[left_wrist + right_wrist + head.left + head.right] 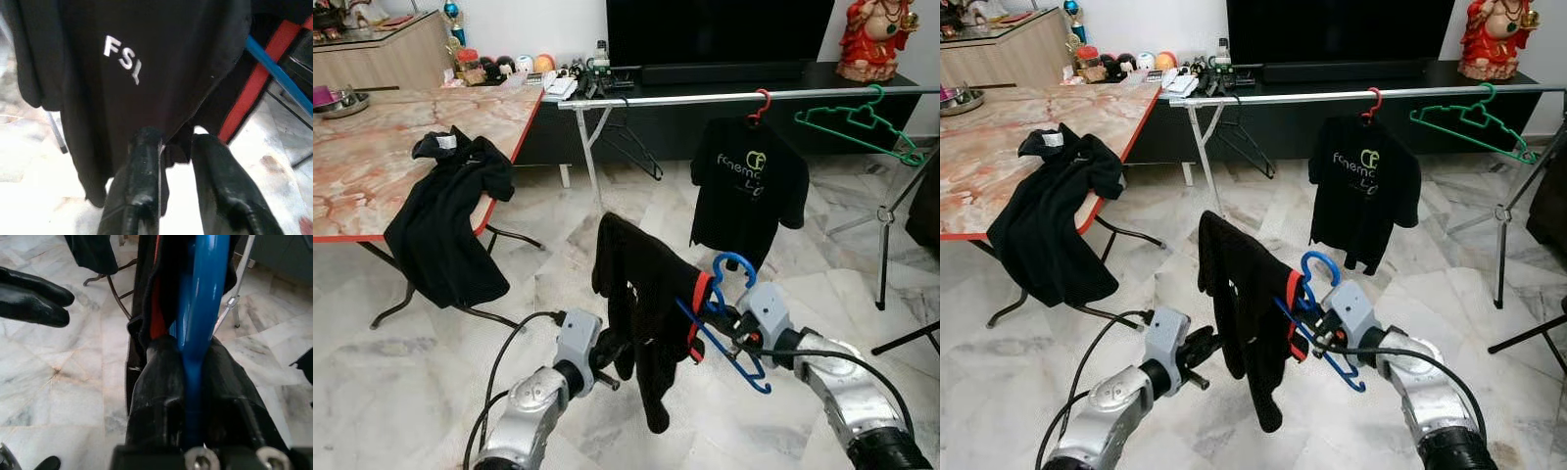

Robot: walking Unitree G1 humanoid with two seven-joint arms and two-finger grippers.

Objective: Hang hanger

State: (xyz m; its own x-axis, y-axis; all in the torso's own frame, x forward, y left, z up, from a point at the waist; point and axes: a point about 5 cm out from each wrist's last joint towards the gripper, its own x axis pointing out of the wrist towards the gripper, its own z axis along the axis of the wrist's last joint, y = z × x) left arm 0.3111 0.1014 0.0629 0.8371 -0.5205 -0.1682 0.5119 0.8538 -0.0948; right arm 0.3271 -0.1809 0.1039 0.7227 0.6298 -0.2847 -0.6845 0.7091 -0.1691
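Hanger: blue hanger (729, 318) carrying a black shirt (636, 304), held up over the floor in front of the robot, well short of the rail (724, 97)
Right claw: right claw (188, 377) clamped on the hanger's blue bar, both fingers pressed to it
Left claw: left claw (171, 166) with fingers a little apart, tips short of the shirt, nothing between them; it grips nothing
Shirt: bunched to one side of the hanger, red collar (701, 299) against the hook, most of the cloth hanging off the left end
Risk, slip: shirt looks lopsided, so a tilt or jolt on the way to the rail may slide it off
Risk, twist: hanger is held by a thin bar, so it may turn in the grip and point the hook away from the rail
Risk, snag: if the left claw catches the cloth while the right lifts, the shirt may be pulled off
Rail: already bears a red hanger (760, 104) with a printed black shirt (747, 186) and a bare green hanger (862, 125); free span lies left of them
In the way: rail's leg (591, 157) and a table (372, 166) with another dark garment (450, 220) draped over its edge, on the left
Beyond: dark TV (720, 29) behind the rail
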